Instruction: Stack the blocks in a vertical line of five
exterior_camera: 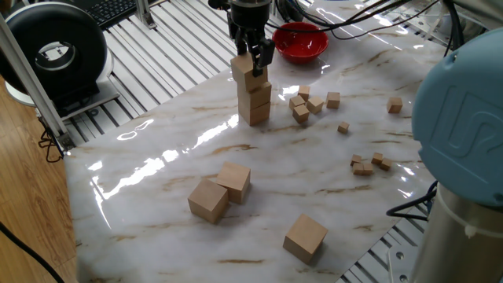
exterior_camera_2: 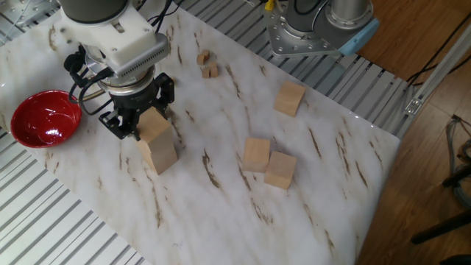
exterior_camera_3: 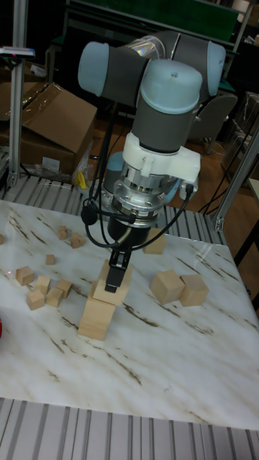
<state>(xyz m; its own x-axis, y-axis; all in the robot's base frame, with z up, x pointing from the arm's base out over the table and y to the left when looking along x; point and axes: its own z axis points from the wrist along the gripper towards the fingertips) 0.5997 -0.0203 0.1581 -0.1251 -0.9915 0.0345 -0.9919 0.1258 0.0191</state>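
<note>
up top, gripper [exterior_camera: 254,56] clamps plain tan block [exterior_camera: 247,69], skewed over stack [exterior_camera: 254,101].

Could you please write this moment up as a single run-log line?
phase: stacking | gripper: shut on third block | stack: two blocks, third held on top | loose blocks: pair, single | red bowl: behind stack

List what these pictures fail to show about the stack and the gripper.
- Whether the held light-tan wooden cube already rests on the stack below: the seam is visible, but not whether the cubes touch.
- Stack height in the other fixed view: the cubes merge from above.
- Alignment of the top cube in the tall fixed view: a finger crosses it.
</note>
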